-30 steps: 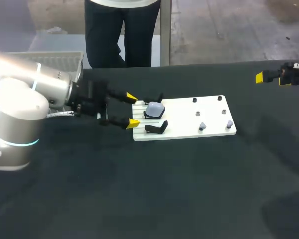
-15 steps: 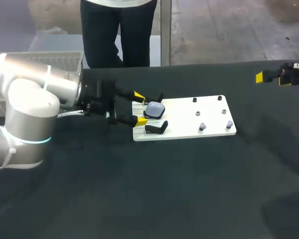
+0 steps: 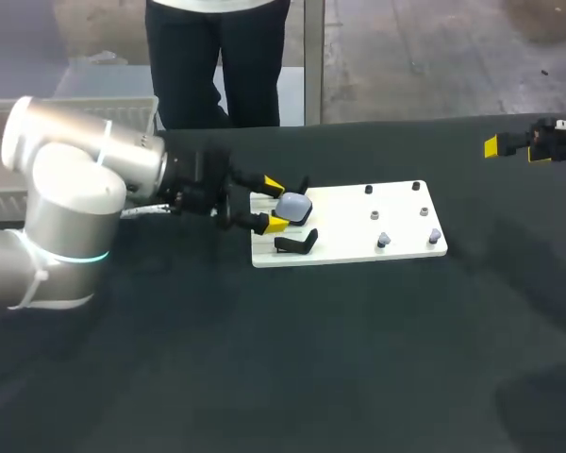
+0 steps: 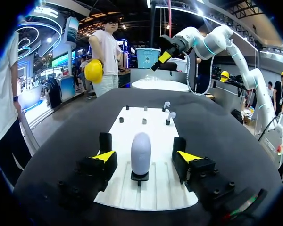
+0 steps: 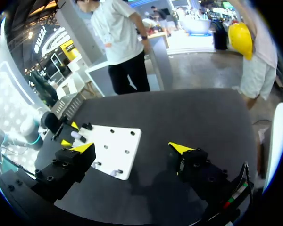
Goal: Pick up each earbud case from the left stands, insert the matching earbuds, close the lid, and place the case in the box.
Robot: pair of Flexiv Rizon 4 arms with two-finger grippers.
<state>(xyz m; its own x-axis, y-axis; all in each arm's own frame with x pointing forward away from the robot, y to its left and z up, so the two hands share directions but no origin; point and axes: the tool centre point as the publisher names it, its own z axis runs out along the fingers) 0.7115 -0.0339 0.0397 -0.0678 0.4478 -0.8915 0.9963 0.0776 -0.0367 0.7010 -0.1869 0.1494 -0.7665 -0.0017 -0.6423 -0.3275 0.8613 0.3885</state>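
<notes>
The left hand (image 3: 274, 204) is open, with the grey case (image 4: 141, 153) between its fingers, untouched. The right hand (image 5: 132, 148), well apart, is open too.

Head view: fixed, high behind the robot, looking down over the black table (image 3: 358, 359); distant.
Left wrist view: low and close, facing along the white board (image 4: 146, 188), with the earbud case (image 4: 140, 153) just ahead.
Right wrist view: raised, well off, looking back across the table toward the board.
Shared by all three: the white board.
</notes>
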